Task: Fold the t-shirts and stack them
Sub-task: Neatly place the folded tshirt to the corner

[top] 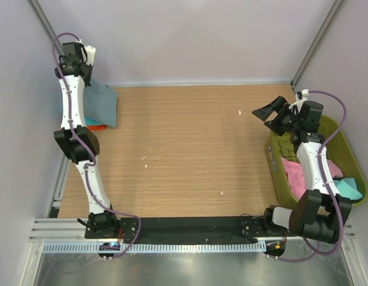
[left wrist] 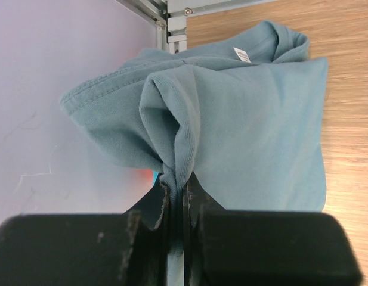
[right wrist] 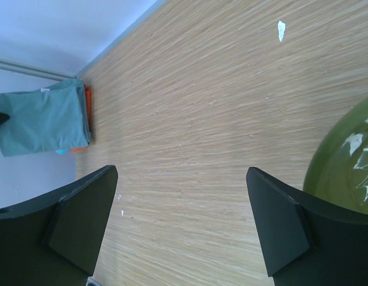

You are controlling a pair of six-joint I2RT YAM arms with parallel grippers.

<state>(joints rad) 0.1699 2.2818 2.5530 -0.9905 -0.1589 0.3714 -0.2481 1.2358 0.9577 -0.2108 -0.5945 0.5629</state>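
Observation:
A slate blue-grey t-shirt (left wrist: 255, 131) with a small white label (left wrist: 241, 55) lies folded at the table's far left corner (top: 103, 101). My left gripper (left wrist: 182, 185) is shut on a bunched fold of its far left edge. Under it an orange t-shirt (top: 95, 126) peeks out, also seen as an orange t-shirt edge (right wrist: 87, 113) in the right wrist view. Pink (top: 294, 176) and turquoise (top: 351, 187) t-shirts lie crumpled in the basket. My right gripper (top: 268, 113) hovers open and holds nothing over bare wood (right wrist: 181, 179), just left of the basket.
The olive-green plastic basket (top: 345, 140) stands at the right edge of the table, its rim (right wrist: 345, 173) close to my right fingers. Walls and a metal frame post (left wrist: 175, 24) close in the far left corner. Small white specks dot the wooden tabletop (top: 189, 155).

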